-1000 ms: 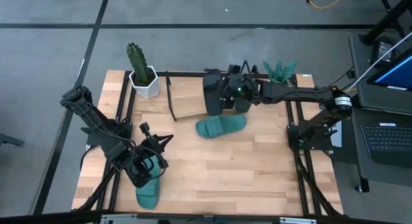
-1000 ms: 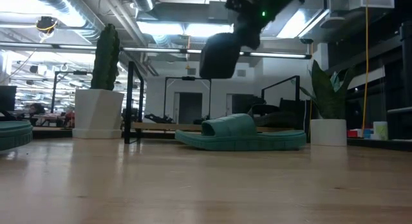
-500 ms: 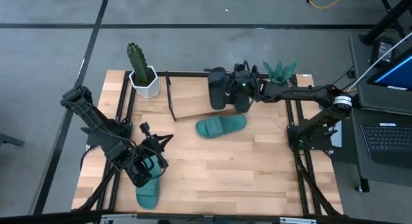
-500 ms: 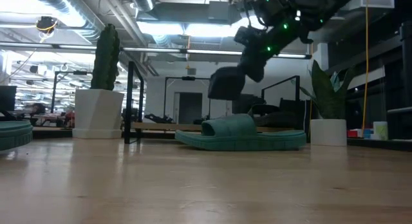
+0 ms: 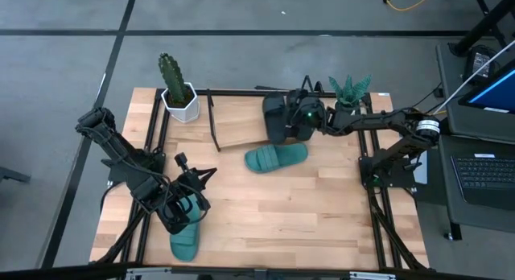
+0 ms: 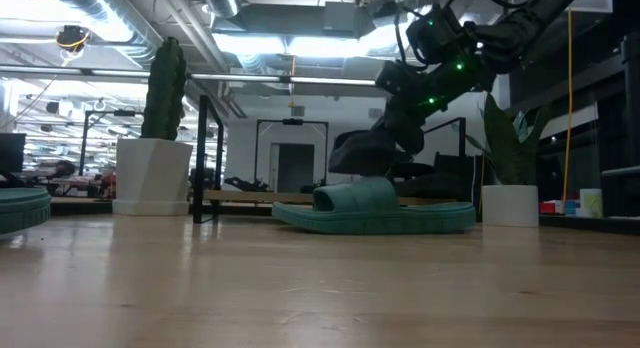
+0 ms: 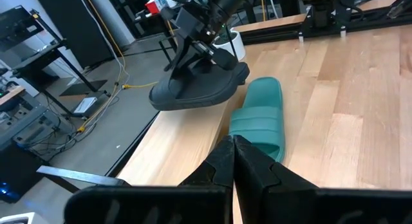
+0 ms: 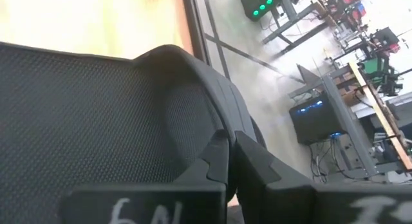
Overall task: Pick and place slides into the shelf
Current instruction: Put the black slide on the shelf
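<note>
Jaws of the right gripper [image 5: 296, 123] were clamped on a black slide [image 5: 276, 119] just above the shelf [image 5: 241, 123], upper centre of the high view, long axis running up-down. Left gripper [image 5: 183, 206], pinched together, waited lower left beside a teal slide [image 5: 185, 241].

Light-wood table [image 5: 282, 207], on it two teal slides [image 5: 276, 158] [image 5: 184, 242], potted cactus [image 5: 177, 91], small plant [image 5: 349, 90], slanted shelf [image 5: 237, 119]

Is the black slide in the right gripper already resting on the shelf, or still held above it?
Still held. The right gripper is shut on the black slide, which hangs clear above the shelf.
</note>
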